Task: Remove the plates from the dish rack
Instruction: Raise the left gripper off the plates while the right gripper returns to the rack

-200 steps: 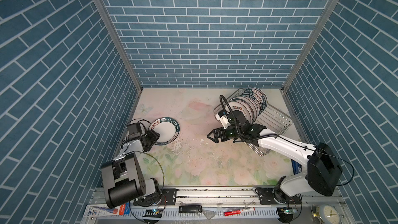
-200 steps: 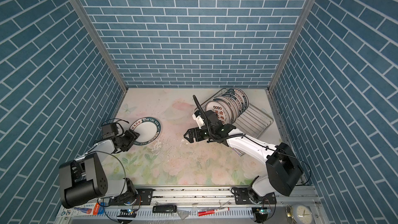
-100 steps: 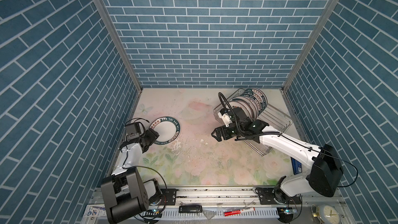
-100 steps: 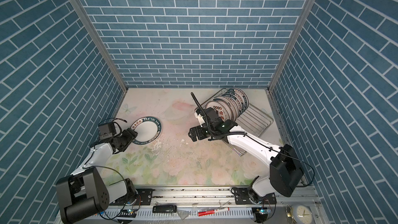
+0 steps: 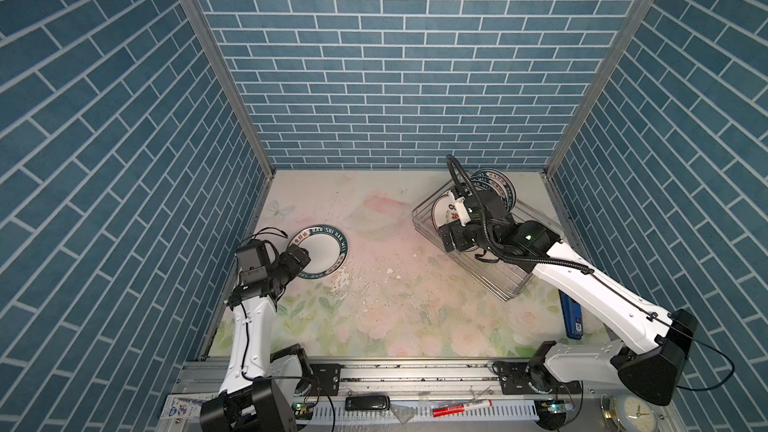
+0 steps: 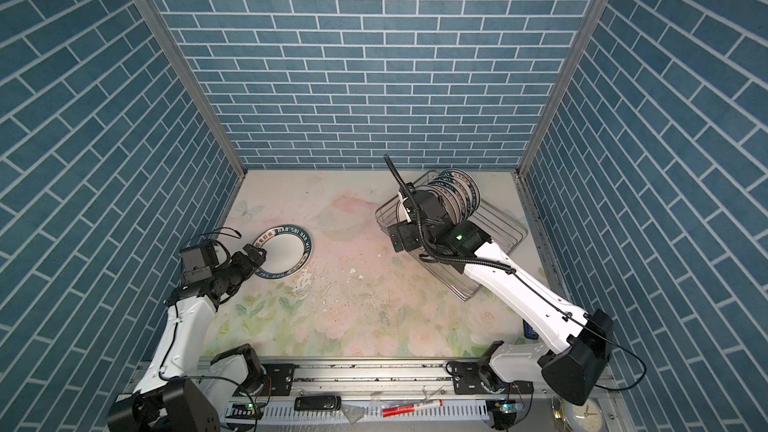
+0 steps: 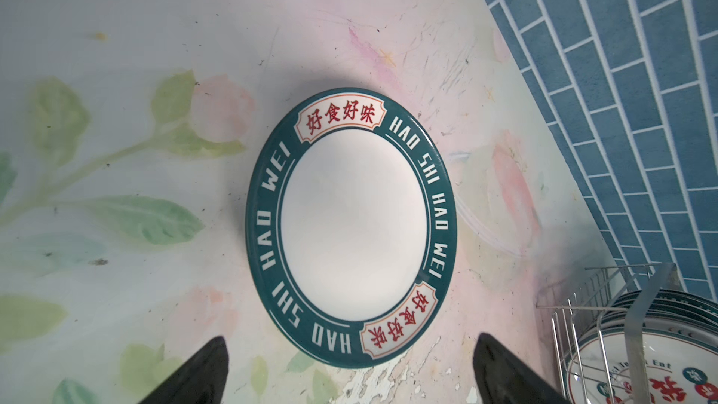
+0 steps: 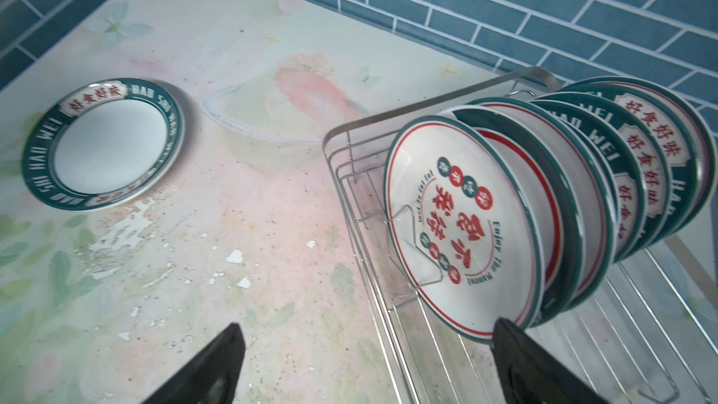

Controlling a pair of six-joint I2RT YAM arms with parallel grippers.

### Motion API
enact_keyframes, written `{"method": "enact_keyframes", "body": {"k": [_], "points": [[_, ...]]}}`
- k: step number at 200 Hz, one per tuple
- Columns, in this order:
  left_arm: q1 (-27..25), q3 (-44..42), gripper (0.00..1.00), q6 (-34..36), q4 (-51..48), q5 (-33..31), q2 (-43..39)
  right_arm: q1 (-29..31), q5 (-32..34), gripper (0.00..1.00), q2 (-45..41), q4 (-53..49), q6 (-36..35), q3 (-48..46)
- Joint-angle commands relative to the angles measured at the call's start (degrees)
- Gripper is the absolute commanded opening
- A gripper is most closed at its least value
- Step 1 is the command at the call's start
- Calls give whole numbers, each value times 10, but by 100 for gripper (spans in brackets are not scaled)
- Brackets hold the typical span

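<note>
One green-rimmed plate [image 5: 322, 253] [image 6: 284, 253] lies flat on the table at the left, also seen in the left wrist view as the plate [image 7: 349, 227]. My left gripper [image 5: 297, 261] [image 7: 349, 343] stands open at its near rim, fingers either side and clear of it. Several plates stand upright in the dish rack [image 5: 515, 284] [image 8: 349, 137] at the right; the front plate [image 8: 458, 235] has red characters. My right gripper [image 5: 451, 238] [image 8: 367, 326] hangs open over the rack's front wall, holding nothing, with one finger close to the front plate's lower rim.
Blue brick walls close in the table on three sides. A blue flat object [image 5: 571, 317] lies by the right wall in front of the rack. Flaked paint patches [image 5: 345, 284] mark the floral tabletop. The arms' rail [image 5: 415, 371] runs along the front.
My left gripper has opened wide off the plate on the table. My right gripper, open all along, has moved from mid-table back to the rack's front end.
</note>
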Motion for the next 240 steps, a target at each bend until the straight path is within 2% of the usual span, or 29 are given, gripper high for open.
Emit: {"method": "enact_keyframes", "body": {"k": [1, 49, 95, 127, 200, 240], "points": [[-48, 6, 99, 6, -4, 13, 2, -36, 9, 99, -13, -31, -41, 11], [-258, 39, 99, 8, 32, -88, 45, -103, -64, 99, -9, -25, -45, -4], [-397, 77, 99, 43, 32, -127, 95, -117, -82, 98, 3, -6, -48, -13], [-436, 76, 99, 51, 38, -143, 79, -123, -88, 92, 21, 4, -47, -11], [-454, 61, 99, 66, 51, -146, 53, -145, -87, 84, 62, 29, -41, -12], [-482, 59, 99, 73, 78, -141, 60, -156, -108, 71, 80, 43, -41, -15]]}}
